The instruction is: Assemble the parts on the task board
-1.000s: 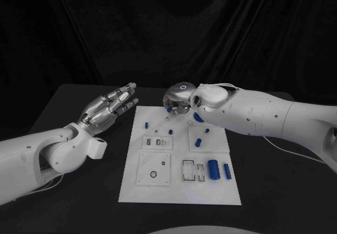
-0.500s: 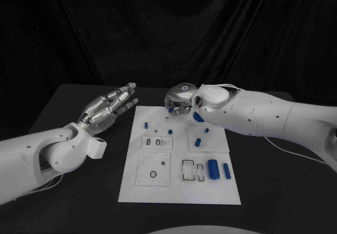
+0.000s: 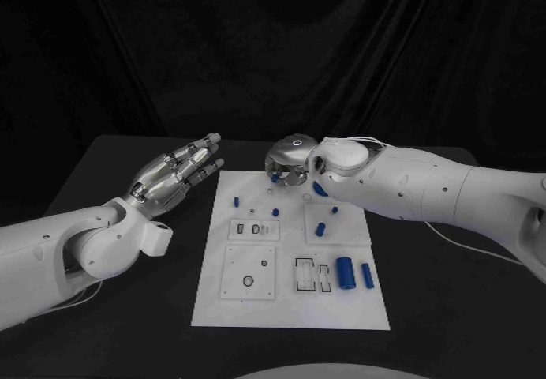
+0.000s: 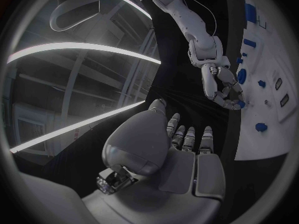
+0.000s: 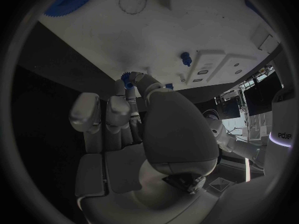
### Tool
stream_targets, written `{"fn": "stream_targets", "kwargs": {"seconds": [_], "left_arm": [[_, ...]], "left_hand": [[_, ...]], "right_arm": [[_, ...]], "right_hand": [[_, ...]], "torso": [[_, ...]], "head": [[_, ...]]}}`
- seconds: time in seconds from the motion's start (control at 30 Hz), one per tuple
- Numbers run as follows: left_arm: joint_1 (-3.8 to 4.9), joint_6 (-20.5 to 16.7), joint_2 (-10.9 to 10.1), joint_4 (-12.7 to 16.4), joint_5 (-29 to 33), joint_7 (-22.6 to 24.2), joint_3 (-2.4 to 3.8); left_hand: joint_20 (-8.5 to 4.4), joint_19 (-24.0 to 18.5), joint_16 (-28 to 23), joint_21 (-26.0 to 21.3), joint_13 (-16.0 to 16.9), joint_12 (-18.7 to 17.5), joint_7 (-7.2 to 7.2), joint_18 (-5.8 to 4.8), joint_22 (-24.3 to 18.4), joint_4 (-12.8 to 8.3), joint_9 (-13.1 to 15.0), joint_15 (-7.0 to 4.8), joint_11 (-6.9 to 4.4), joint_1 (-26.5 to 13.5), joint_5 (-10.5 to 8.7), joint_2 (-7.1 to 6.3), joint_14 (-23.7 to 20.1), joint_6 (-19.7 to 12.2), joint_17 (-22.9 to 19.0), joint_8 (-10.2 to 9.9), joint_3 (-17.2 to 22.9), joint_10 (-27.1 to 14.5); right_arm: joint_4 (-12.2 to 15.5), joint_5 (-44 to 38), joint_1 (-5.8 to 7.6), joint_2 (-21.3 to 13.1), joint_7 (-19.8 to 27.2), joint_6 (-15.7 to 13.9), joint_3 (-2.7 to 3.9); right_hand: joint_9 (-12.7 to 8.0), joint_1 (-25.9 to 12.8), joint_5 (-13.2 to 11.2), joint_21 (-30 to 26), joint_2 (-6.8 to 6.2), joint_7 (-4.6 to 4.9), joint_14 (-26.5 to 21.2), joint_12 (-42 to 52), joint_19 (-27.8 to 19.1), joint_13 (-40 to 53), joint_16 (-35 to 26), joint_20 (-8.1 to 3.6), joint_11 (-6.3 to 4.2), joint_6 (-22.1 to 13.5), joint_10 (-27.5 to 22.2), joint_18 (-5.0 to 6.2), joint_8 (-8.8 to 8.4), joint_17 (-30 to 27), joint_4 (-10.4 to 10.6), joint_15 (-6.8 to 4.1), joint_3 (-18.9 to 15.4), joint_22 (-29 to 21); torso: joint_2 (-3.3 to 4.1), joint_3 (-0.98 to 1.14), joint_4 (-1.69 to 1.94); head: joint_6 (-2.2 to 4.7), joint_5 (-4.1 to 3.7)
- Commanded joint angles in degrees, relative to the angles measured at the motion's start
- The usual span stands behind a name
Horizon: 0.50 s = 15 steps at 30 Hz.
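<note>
You are looking at a robotics test bench in a large indoor hall. A black table (image 3: 455,316) stands before black drapes (image 3: 273,71) that close off the background, a staging typical of a controlled laboratory or demonstration cell. On the table lies a white task board (image 3: 290,308) with cut recesses and small blue parts (image 3: 345,273), a standard manipulation benchmark fixture. In the left wrist view, long strip lights (image 4: 81,47) and exposed ceiling structure rise above the drapes, indicating an industrial or exhibition-type building.

Right hand (image 3: 288,160) hides far task board (image 3: 293,316) edge, fingertip part (image 5: 129,79) mostly covered
</note>
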Motion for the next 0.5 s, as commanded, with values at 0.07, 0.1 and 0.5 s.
{"fn": "stream_targets", "kwargs": {"seconds": [0.07, 0.1, 0.5], "left_arm": [[-0.01, 1.01, -0.02, 0.05, -0.05, 0.2, 0.06], [-0.01, 1.03, -0.06, 0.05, -0.05, 0.16, 0.06], [-0.01, 1.28, -0.14, -0.06, -0.05, -0.11, 0.05]], "left_hand": [[0.44, 0.26, -0.55, -0.53, 0.12, 0.83, -0.31, 2.77, -0.61, -0.45, 0.81, 0.98, 0.32, 0.46, 0.79, 0.26, 0.27, -0.25, -0.39, 1.12, 1.65, -0.15], [0.47, 0.26, -0.55, -0.53, 0.13, 0.85, -0.27, 2.76, -0.61, -0.47, 0.82, 1.01, 0.34, 0.47, 0.8, 0.27, 0.27, -0.21, -0.39, 1.14, 1.69, -0.15], [0.6, 0.26, -0.55, -0.53, 0.15, 0.97, -0.26, 2.77, -0.61, -0.54, 0.82, 1.12, 0.42, 0.54, 0.86, 0.3, 0.27, -0.24, -0.39, 1.16, 1.86, -0.14]], "right_arm": [[-0.3, -0.16, -0.4, 0.2, -0.45, -0.95, -0.07], [-0.39, -0.16, -0.41, 0.26, -0.45, -1.01, -0.07], [-0.91, -0.16, -0.45, 0.63, -1.13, -0.12, -0.07]], "right_hand": [[1.54, -1.12, -0.43, 1.64, 0.38, 0.6, -0.3, -1.2, -0.07, -0.33, 0.88, 0.36, -0.26, 0.44, 0.02, 0.08, -0.33, 0.47, 0.55, 0.28, 2.48, 1.18], [1.54, -1.12, -0.44, 1.64, 0.41, 0.61, -0.31, -1.22, -0.08, -0.33, 0.89, 0.37, -0.26, 0.42, 0.01, 0.09, -0.36, 0.48, 0.56, 0.29, 2.49, 1.18], [1.04, -1.04, -0.37, 0.76, 0.65, 0.56, -1.41, -2.84, -1.26, -0.53, -0.04, 0.81, 0.4, -1.04, -1.74, 0.3, -2.14, -0.82, 0.59, 0.82, 2.96, 0.56]], "torso": [[0.0, -0.03, 0.03], [0.01, -0.04, 0.04], [0.01, -0.05, 0.1]], "head": [[-0.1, 0.05], [-0.13, 0.03], [-0.24, -0.1]]}}
